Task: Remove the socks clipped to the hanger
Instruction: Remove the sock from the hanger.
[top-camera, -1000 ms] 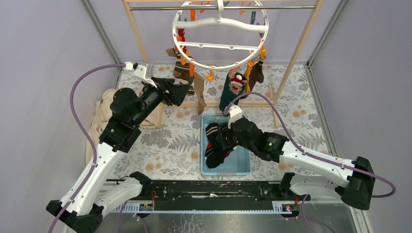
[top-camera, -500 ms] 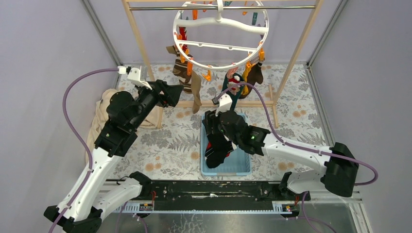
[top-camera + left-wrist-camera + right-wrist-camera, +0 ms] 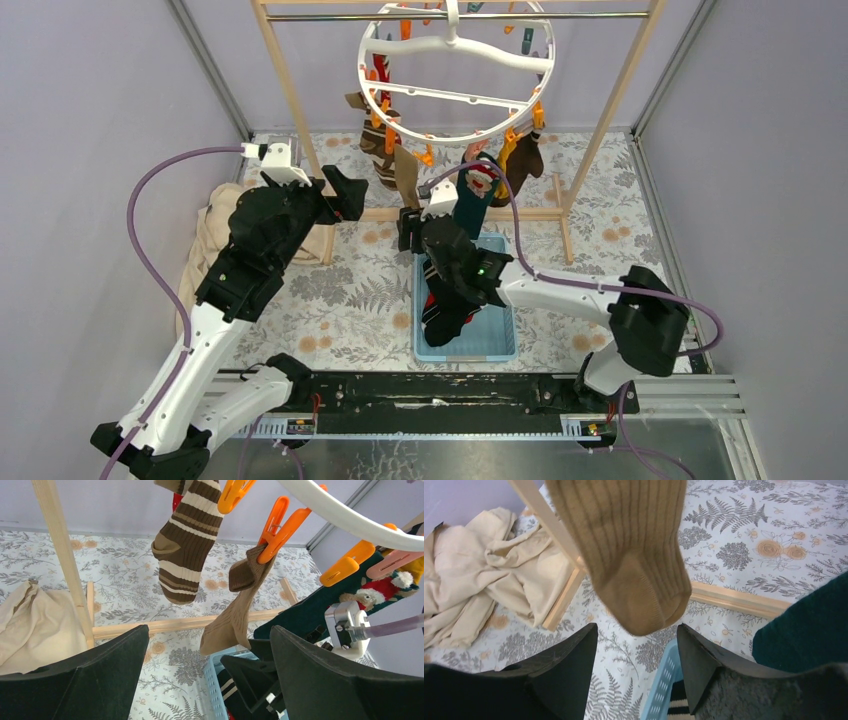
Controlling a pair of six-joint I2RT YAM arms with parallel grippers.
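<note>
Floral table (image 3: 125,565) below; left fingers (image 3: 320,680) released; right fingers (image 3: 569,670) released just under the tan sock (image 3: 634,555).

hanger (image 3: 455,42): white ring on the rack rail (image 3: 330,16), tilted.
clipped, as I see it: striped brown sock (image 3: 186,540), tan sock (image 3: 235,615), teal sock (image 3: 472,200), all dangling.
freed socks (image 3: 445,305): dark heap in the blue bin (image 3: 500,340).
</note>
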